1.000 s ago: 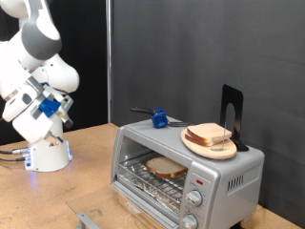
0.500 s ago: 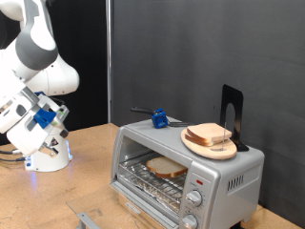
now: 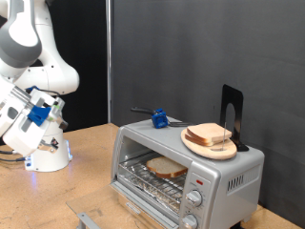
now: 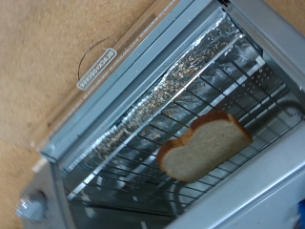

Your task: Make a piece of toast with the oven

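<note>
Ext. view: the oven (image 3: 187, 173) sits lower centre-right of the frame on the wooden desk (image 3: 91, 157), silver body, two round knobs (image 3: 194, 198) stacked at its lower right corner. Door is down/open; the piece of toast (image 3: 166, 168) lies flat on the wire rack (image 3: 151, 175) inside, w/ foil lining visible underneath in the wrist view. On top of the oven, right side, a wooden plate (image 3: 210, 145) carries more bread slices (image 3: 211, 135), stacked. Just behind the plate stands a black upright bracket (image 3: 232, 115). A small blue object (image 3: 159, 119) w/ a thin dark handle lies on the oven top towards upper centre.

The arm (image 3: 29, 67) is at far left of the frame, well apart from the oven, white links folded over a white base (image 3: 49, 154) that rests on the desk. The gripper (image 3: 8, 114) end is at the left edge, blue parts beside it; fingers within the frame, wide apart. Nothing seen between them.

Wrist view: looks down into the open oven (image 4: 181, 114); toast (image 4: 203, 145) centre-right on the rack (image 4: 143, 143), pale face, brown crust. Glass door (image 4: 105, 67) w/ a brand badge runs diagonally across upper left, wood desk (image 4: 38, 57) beyond it. One knob (image 4: 31, 206) at lower left. No fingers show in this view.
</note>
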### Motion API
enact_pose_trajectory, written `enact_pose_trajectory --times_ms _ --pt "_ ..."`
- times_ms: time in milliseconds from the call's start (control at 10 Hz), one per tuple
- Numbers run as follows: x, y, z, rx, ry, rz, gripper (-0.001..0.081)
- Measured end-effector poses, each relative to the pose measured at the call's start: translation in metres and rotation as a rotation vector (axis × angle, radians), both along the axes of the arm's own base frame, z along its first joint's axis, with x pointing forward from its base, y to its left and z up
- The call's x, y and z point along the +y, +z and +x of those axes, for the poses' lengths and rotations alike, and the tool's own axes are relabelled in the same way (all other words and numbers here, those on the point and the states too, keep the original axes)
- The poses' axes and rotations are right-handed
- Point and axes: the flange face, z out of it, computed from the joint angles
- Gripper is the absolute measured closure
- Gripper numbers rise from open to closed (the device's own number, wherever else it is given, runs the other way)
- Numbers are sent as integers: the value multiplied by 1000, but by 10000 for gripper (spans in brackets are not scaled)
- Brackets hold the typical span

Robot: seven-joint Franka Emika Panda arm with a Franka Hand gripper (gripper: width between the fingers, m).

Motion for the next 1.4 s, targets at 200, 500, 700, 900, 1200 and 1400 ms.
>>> enact_pose_trajectory --times_ms 200,500,700,900,1200,1400 --pt "-8 3 -1 91 -66 5 -3" --pt "-20 7 -2 244 -73 39 -3" --pt "-29 8 0 338 -51 54 -3" --pt "-39 7 5 286 -30 16 -3" --pt "-41 4 7 347 -16 22 -3" --pt "-33 0 -1 525 -33 152 -3"
